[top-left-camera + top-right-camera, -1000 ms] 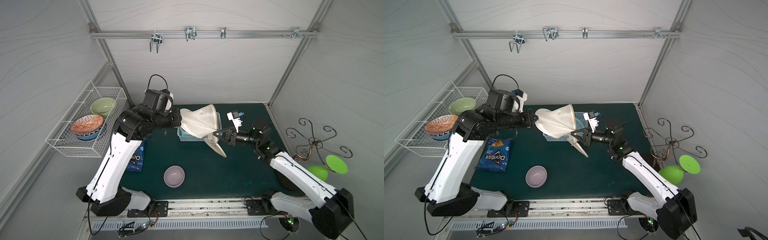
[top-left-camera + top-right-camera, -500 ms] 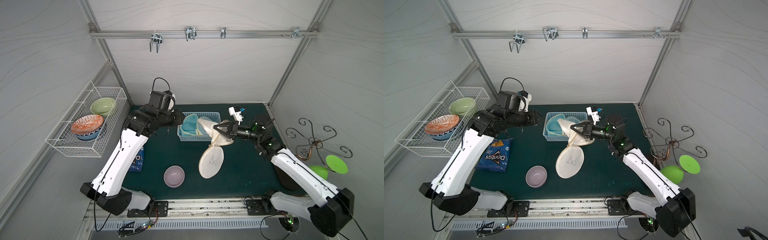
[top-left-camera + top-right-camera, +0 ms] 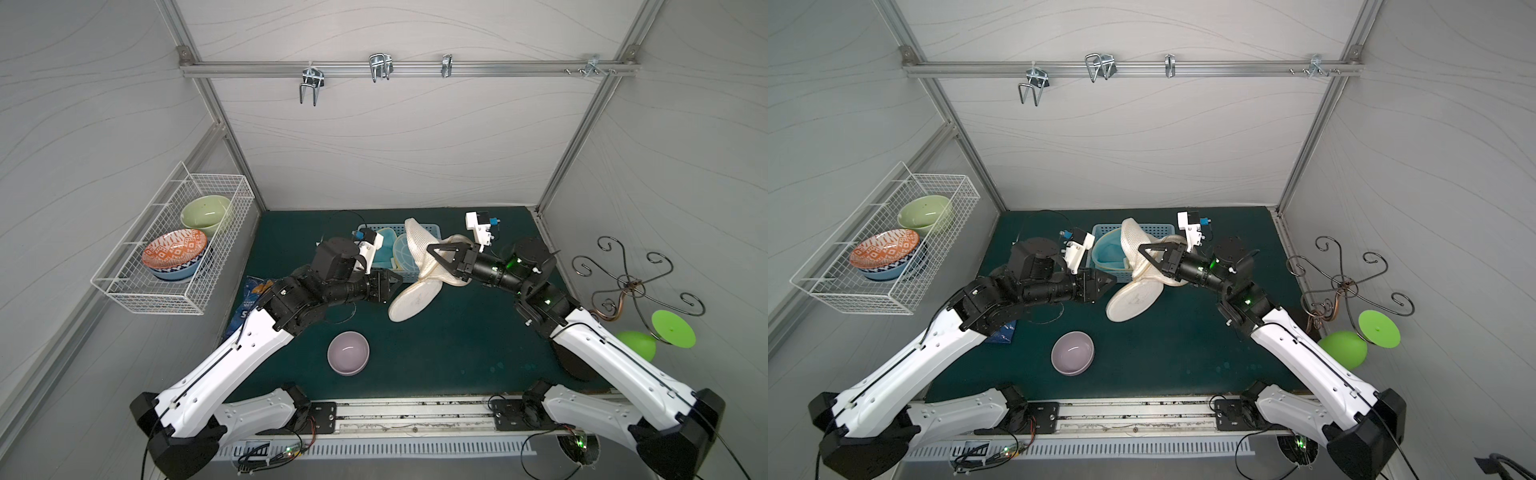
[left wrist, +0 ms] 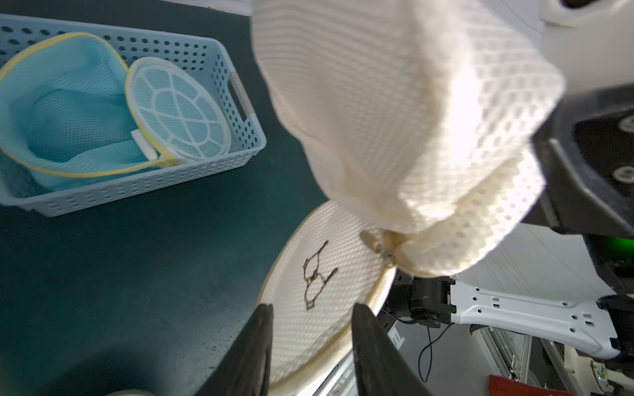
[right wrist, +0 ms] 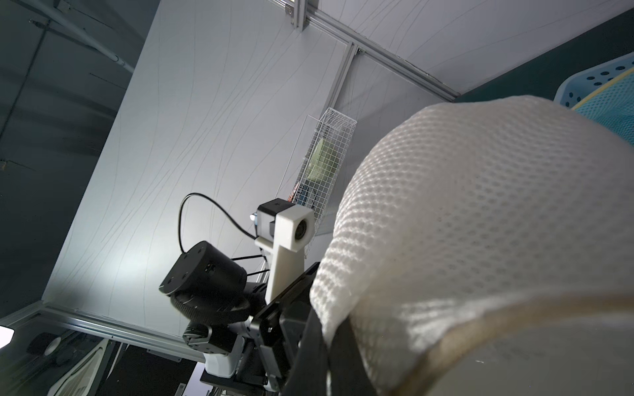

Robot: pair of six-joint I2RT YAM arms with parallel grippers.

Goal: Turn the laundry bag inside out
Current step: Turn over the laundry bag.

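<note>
A wire basket [image 3: 226,241] hangs on the left wall. It holds a green bowl [image 3: 205,212] at the back and an orange bowl [image 3: 174,249] stacked on a blue bowl [image 3: 174,274] nearer the front. On the dark green desk [image 3: 436,353] are a purple bowl [image 3: 348,353], a partly hidden chip bag [image 3: 251,291], and a blue crate [image 4: 192,178] at the back holding a teal mesh pouch [image 4: 68,113]. Hooks [image 3: 380,68] hang from a rail [image 3: 498,72] above. A wire stand [image 3: 631,282] with a green disc [image 3: 673,328] stands beside the desk's right edge.

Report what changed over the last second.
The left gripper let go of the laundry bag and dropped lower, jaws now apart beside its round end. The bag sagged from stretched to hanging off the right gripper, still shut on it. Purple bowl and blue basket stayed.
</note>
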